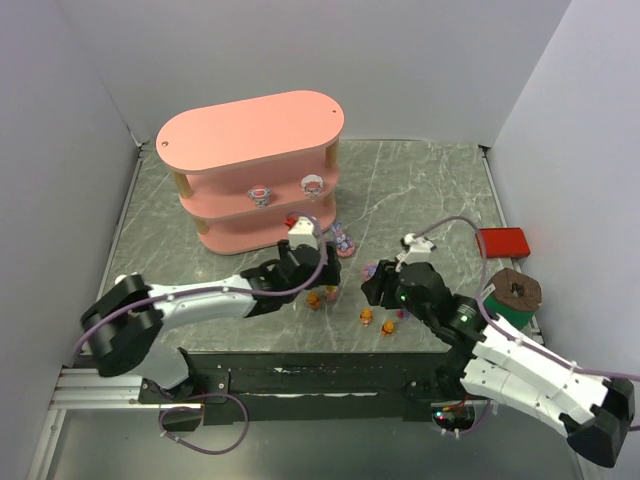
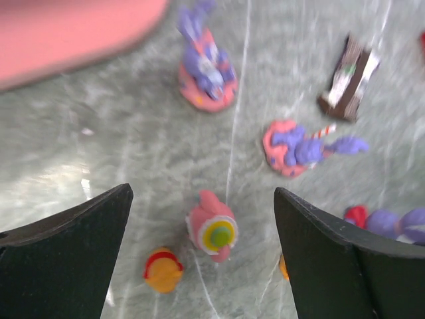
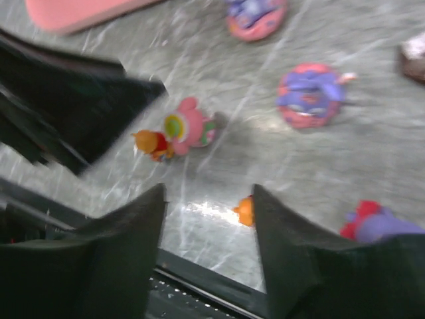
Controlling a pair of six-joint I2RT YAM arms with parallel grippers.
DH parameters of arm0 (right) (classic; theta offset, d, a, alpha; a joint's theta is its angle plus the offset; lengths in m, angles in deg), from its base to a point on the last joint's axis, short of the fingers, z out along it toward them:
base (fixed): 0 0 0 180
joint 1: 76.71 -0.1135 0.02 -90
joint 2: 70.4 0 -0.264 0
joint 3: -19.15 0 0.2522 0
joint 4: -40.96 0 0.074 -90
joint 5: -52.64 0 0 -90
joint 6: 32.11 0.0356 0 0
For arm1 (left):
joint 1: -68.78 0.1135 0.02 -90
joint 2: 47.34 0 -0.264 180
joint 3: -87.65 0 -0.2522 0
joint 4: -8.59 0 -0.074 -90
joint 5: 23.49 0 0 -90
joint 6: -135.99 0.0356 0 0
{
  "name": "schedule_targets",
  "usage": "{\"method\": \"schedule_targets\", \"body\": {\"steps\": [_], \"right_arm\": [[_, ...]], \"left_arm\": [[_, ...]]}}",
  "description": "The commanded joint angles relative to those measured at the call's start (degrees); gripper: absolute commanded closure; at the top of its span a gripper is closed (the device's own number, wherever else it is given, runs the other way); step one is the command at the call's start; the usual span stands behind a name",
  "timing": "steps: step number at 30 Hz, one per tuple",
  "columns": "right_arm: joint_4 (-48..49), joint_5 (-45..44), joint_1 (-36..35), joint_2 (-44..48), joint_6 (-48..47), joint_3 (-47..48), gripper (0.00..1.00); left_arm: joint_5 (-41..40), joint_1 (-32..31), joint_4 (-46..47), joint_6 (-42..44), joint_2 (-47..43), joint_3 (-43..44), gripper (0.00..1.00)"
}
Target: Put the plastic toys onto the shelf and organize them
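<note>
The pink shelf [image 1: 250, 135] stands at the back left, with two pink-white toys [image 1: 260, 194] [image 1: 312, 185] on its middle tier. The other plastic toys lie on the table in front of it. My left gripper [image 1: 315, 280] [image 2: 202, 191] hangs open over a pink-white toy [image 2: 212, 229], which lies below its fingers, untouched. An orange bear [image 2: 163, 269] sits beside that toy. Two purple toys [image 2: 207, 70] [image 2: 299, 146] lie further off. My right gripper [image 1: 370, 300] [image 3: 207, 189] is open with nothing between its fingers. Another orange bear [image 3: 244, 211] lies on the table below its right fingertip.
A brown-wrapped snack bar [image 2: 348, 76] lies beyond the purple toys. At the right edge are a red flat box [image 1: 503, 242] and a green roll with a brown top [image 1: 515, 295]. The left gripper [image 3: 80, 100] looms close in the right wrist view. White walls enclose the table.
</note>
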Motion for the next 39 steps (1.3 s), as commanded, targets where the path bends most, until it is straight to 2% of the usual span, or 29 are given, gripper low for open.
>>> {"method": "schedule_targets", "body": {"steps": [1, 3, 6, 9, 16, 28, 39], "right_arm": [[10.3, 7.4, -0.3, -7.0, -1.8, 0.1, 0.56], [12.2, 9.6, -1.0, -9.9, -1.6, 0.5, 0.69], [15.5, 11.8, -2.1, -16.3, -1.7, 1.9, 0.78], [17.7, 12.9, -3.3, -21.7, -1.7, 3.5, 0.82], [21.5, 14.6, -3.7, -30.6, -2.2, 5.8, 0.85], [23.6, 16.3, -3.7, -39.2, -2.5, 8.4, 0.88], [21.5, 8.8, -3.3, -39.9, -0.2, 7.5, 0.91]], "left_arm": [[2.5, 4.0, 1.1, -2.5, -8.0, -3.8, 0.06], [2.9, 4.7, 1.1, -2.7, -9.5, -4.6, 0.05], [3.6, 5.8, 0.6, -2.6, -11.1, -5.6, 0.05], [4.4, 6.6, 0.5, -2.8, -11.9, -6.3, 0.06], [6.4, 7.3, 1.6, -3.3, -11.6, -7.8, 0.06], [8.3, 7.7, 2.1, -3.3, -9.7, -7.8, 0.07], [11.2, 7.7, 3.7, -1.7, -7.6, -7.4, 0.08]]}}
